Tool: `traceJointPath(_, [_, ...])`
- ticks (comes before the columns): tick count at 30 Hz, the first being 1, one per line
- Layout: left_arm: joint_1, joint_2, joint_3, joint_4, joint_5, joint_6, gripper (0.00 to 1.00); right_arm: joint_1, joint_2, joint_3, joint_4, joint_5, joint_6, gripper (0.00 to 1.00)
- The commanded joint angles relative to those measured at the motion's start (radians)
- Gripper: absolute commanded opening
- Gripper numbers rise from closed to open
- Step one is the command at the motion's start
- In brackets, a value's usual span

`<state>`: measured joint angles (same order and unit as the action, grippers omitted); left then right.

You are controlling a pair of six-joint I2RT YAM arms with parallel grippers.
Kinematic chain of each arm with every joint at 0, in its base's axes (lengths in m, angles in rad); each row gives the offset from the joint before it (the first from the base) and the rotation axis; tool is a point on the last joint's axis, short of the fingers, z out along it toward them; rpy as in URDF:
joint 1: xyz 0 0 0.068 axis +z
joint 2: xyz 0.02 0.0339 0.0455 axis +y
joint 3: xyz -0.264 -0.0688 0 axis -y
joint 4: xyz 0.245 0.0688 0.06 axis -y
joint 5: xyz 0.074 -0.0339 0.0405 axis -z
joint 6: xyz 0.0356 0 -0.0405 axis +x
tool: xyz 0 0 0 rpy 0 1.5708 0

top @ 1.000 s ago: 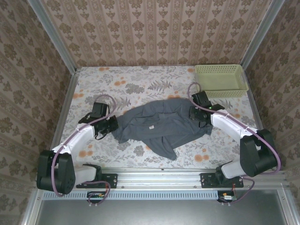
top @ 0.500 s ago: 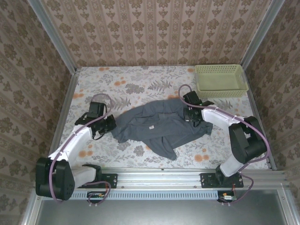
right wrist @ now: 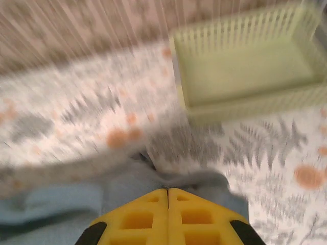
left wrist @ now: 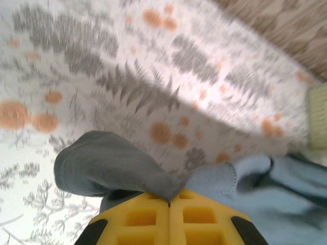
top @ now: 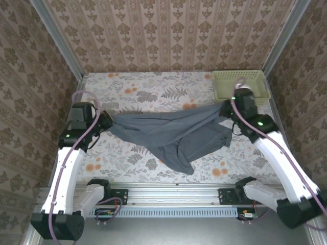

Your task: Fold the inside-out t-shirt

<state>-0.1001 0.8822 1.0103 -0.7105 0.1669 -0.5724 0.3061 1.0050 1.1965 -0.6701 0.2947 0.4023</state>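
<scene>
T-shirt (top: 168,131) hangs taut left-to-right between left hand (top: 105,122) and right hand (top: 225,107), both pinching it.

The inside-out t-shirt (top: 168,133), plain dark slate blue-grey, hung stretched wide across the middle of the scene. Its raised ends pointed to 9 o'clock and 2 o'clock, the upper edge pulled taut between them. Its wrinkled lower part drooped to a point toward 6 o'clock.

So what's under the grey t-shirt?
The t-shirt has both ends lifted, and the flowery table shows underneath them. Its lower part lies on the table, so anything beneath there is covered.
</scene>
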Motion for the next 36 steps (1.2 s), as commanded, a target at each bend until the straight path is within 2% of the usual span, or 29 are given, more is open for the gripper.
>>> traceJointPath(1, [0.024, -0.060, 0.119, -0.048, -0.010, 0.024, 0.00, -0.008, -0.095, 0.109, -0.118, 0.033, -0.028, 0.00])
traceJointPath(8, [0.039, -0.117, 0.386, -0.108, -0.001, 0.040, 0.00, -0.008, -0.213, 0.370, -0.172, -0.052, -0.032, 0.00])
traceJointPath(13, [0.038, -0.121, 0.546, -0.120, 0.058, 0.017, 0.00, -0.008, -0.216, 0.584, -0.190, -0.117, -0.027, 0.00])
traceJointPath(20, [0.039, -0.017, 0.580, -0.071, 0.120, -0.012, 0.00, -0.008, -0.101, 0.674, -0.121, -0.039, -0.058, 0.00])
traceJointPath(23, [0.040, 0.083, 0.567, -0.043, 0.121, 0.005, 0.00, -0.008, -0.016, 0.664, -0.056, 0.006, -0.082, 0.00])
traceJointPath(28, [0.041, 0.339, 0.565, 0.012, 0.096, 0.023, 0.00, -0.012, 0.206, 0.638, 0.042, 0.108, -0.136, 0.00])
traceJointPath(36, [0.066, 0.772, 0.618, 0.136, 0.072, 0.013, 0.00, -0.064, 0.598, 0.598, 0.197, 0.058, -0.111, 0.00])
